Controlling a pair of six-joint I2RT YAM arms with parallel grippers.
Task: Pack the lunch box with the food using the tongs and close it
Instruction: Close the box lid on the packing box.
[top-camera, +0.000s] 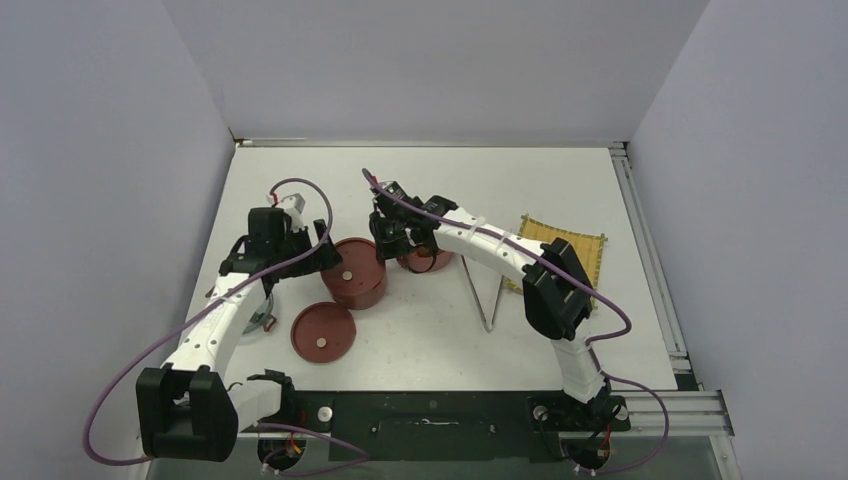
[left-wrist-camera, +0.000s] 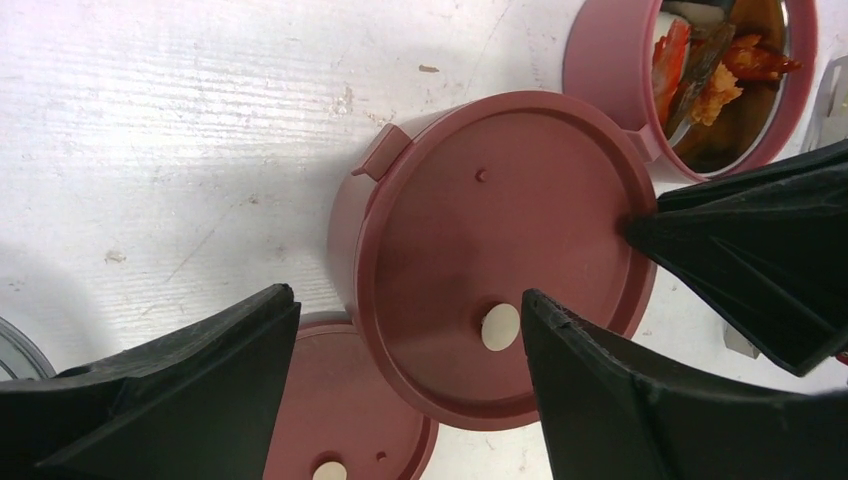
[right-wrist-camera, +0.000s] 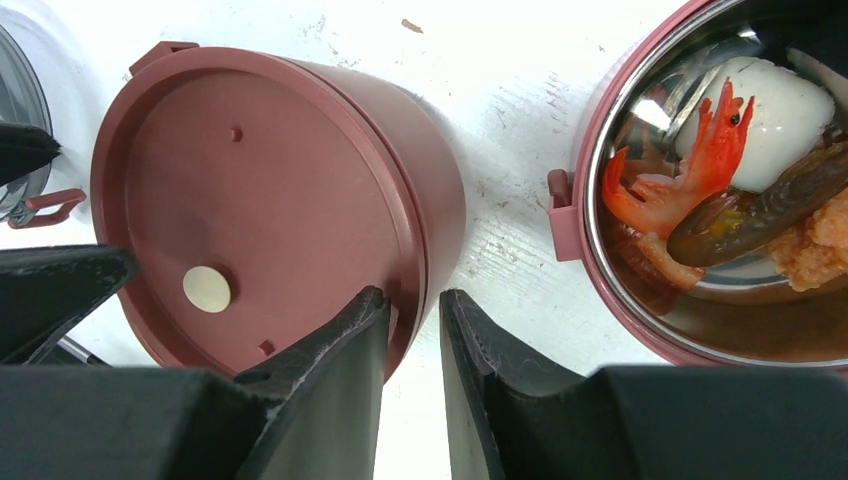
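So at this point the lunch box was in pieces on the white table (top-camera: 440, 340). The lidded bowl (top-camera: 353, 272) sat mid-table with its flat dark-red lid on, and the open bowl (top-camera: 425, 260) was just to its right, close but not touching. A loose lid (top-camera: 323, 331) lay flat nearer the arm bases. In the right wrist view the open bowl's steel inside held the food: a pale cream ball (right-wrist-camera: 780, 110), a red crayfish-shaped piece (right-wrist-camera: 700, 165), a dark mussel-looking piece (right-wrist-camera: 760, 215) and some orange bits (right-wrist-camera: 820, 245). The left gripper (left-wrist-camera: 408, 298) hung over the lidded bowl with its jaws spread wide, and nothing was between them. The right gripper (right-wrist-camera: 412, 300) was right at that bowl's rim with only a narrow gap between its jaws. Honestly, I couldn't tell whether it was pinching the rim or just sitting next to it. The tongs (top-camera: 487, 295) lay on the table in a narrow V, untouched, between the open bowl and the yellow woven mat (top-camera: 565, 250).
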